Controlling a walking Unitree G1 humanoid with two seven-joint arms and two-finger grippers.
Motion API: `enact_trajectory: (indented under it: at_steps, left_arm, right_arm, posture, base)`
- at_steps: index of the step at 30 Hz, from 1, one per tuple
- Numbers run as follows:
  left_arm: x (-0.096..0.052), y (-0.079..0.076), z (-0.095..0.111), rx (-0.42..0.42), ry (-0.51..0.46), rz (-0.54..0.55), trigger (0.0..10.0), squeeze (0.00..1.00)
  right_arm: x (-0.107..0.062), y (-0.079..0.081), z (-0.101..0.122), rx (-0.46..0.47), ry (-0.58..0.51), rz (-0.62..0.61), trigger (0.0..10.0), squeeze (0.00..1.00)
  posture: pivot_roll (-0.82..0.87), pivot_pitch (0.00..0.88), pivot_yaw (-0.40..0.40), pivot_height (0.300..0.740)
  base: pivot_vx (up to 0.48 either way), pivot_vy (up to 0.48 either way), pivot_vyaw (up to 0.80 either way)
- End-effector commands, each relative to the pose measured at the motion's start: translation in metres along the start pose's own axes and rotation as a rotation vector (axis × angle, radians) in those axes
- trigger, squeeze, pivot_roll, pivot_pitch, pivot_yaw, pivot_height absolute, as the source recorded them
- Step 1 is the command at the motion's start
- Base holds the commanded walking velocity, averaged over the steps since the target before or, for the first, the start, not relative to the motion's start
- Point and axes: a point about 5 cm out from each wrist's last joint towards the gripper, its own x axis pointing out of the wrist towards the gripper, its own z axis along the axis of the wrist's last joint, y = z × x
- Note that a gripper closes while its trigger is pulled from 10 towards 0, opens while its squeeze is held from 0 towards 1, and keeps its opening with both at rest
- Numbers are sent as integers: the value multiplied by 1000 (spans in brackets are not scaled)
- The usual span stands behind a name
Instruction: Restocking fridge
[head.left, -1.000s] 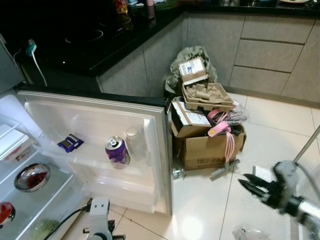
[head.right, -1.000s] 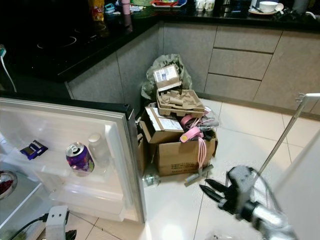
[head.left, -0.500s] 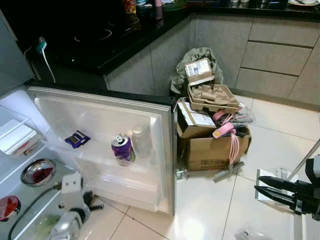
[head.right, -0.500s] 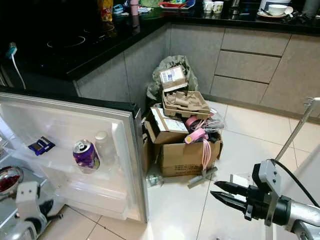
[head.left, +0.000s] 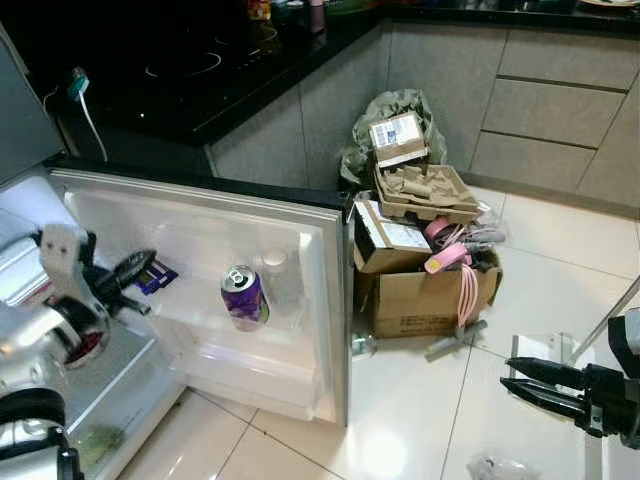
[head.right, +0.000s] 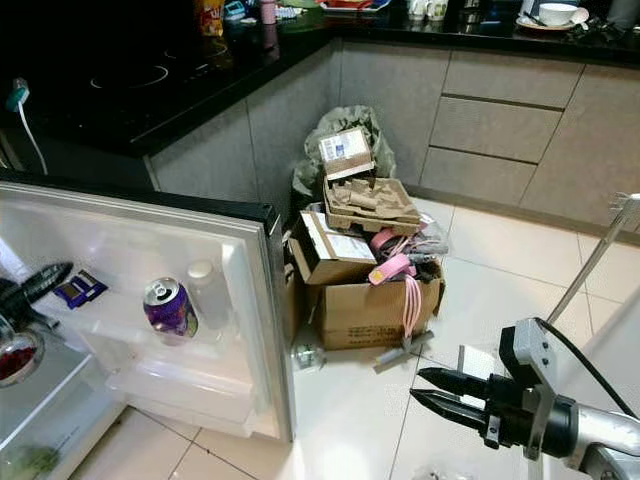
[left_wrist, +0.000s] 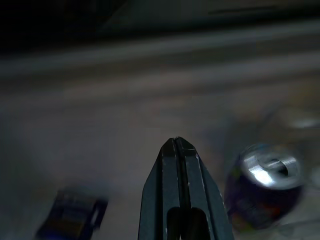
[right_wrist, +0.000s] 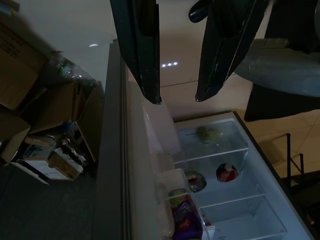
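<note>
- The left gripper (left_wrist: 178, 145), fingers pressed together and empty, is raised before the open fridge door (head.left: 200, 240); the purple can (head.left: 243, 297) stands on the shelf just beyond its tips.
- The can is judged light, rigid and slippery; its mid-body is best clasped.
- The right gripper (head.right: 432, 388), fingers parted, is held over the floor.
- The can's opened top is revealed in the left wrist view; fridge shelves are seen from the right wrist.

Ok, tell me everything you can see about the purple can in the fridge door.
The purple can is a metal drink can with a silver top and a pull tab. It stands upright, or nearly so, on a shelf of the open fridge door, next to a clear bottle with a white cap. Its label cannot be read. The left gripper is near it, fingers shut, not touching it.
</note>
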Motion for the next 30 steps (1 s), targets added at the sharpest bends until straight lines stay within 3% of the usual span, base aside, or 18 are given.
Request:
enact_trajectory:
  at_steps: [1, 7, 10, 11, 13, 14, 16, 17, 18, 21, 22, 24, 25, 27, 30]
  left_arm:
    - [-2, 7, 32, 62, -52, -53, 10000, 0]
    - [12, 5, 68, 103, -166, -140, 10000, 0]
    - [41, -4, 93, 155, -225, -194, 10000, 0]
    - [41, -4, 93, 155, -225, -194, 10000, 0]
    - [72, -14, 99, 169, -225, -185, 10000, 0]
    - [72, -14, 99, 169, -225, -185, 10000, 0]
    - [100, -27, 103, 187, -205, -198, 10000, 0]
    - [100, -27, 103, 187, -205, -198, 10000, 0]
    - [112, -36, 104, 197, -199, -211, 10000, 510]
    - [135, -52, 107, 216, -187, -225, 10000, 498]
    - [148, -63, 110, 237, -172, -227, 10000, 137]
    - [156, -69, 112, 254, -162, -228, 10000, 137]
    - [174, -86, 116, 290, -145, -217, 10000, 0]
    - [174, -86, 116, 290, -145, -217, 10000, 0]
    - [186, -99, 120, 320, -132, -222, 10000, 0]
  right_arm:
    - [3, 4, -1, 16, 3, 13, 10000, 0]
    - [6, 6, -2, 21, 5, 20, 10000, 0]
    - [13, 8, -3, 26, 3, 33, 10000, 0]
    - [13, 8, -3, 26, 3, 33, 10000, 0]
    - [17, 12, -4, 31, 1, 43, 10000, 0]
    - [17, 12, -4, 31, 1, 43, 10000, 0]
    - [19, 15, -6, 36, 3, 47, 10000, 0]
    - [19, 15, -6, 36, 3, 47, 10000, 0]
    - [20, 16, -7, 38, 4, 49, 10000, 0]
    - [22, 19, -6, 38, 2, 53, 10000, 0]
    - [23, 22, -6, 39, -1, 56, 10000, 0]
    - [24, 24, -6, 40, -3, 58, 10000, 0]
    - [26, 28, -6, 46, -7, 62, 10000, 0]
    - [26, 28, -6, 46, -7, 62, 10000, 0]
    - [27, 33, -7, 54, -10, 68, 10000, 0]
  posture:
    - [-70, 0, 43, 740]
    - [-72, 0, 43, 740]
    - [-68, 0, 40, 740]
    - [-68, 0, 40, 740]
    - [-65, 0, 45, 740]
    - [-65, 0, 45, 740]
    - [-69, 0, 50, 740]
    - [-69, 0, 50, 740]
    - [-77, 0, 58, 740]
    - [-87, 0, 67, 740]
    - [-97, 0, 74, 740]
    - [-97, 0, 74, 740]
    - [-118, 0, 91, 740]
    - [-118, 0, 91, 740]
    - [-130, 0, 105, 740]
  base:
    - [0, 0, 0]
    - [0, 0, 0]
    - [0, 0, 0]
    - [0, 0, 0]
    - [0, 0, 0]
    - [0, 0, 0]
    - [0, 0, 0]
    - [0, 0, 0]
    - [0, 0, 0]
    - [0, 0, 0]
    - [0, 0, 0]
    - [0, 0, 0]
    - [0, 0, 0]
    - [0, 0, 0]
    - [0, 0, 0]
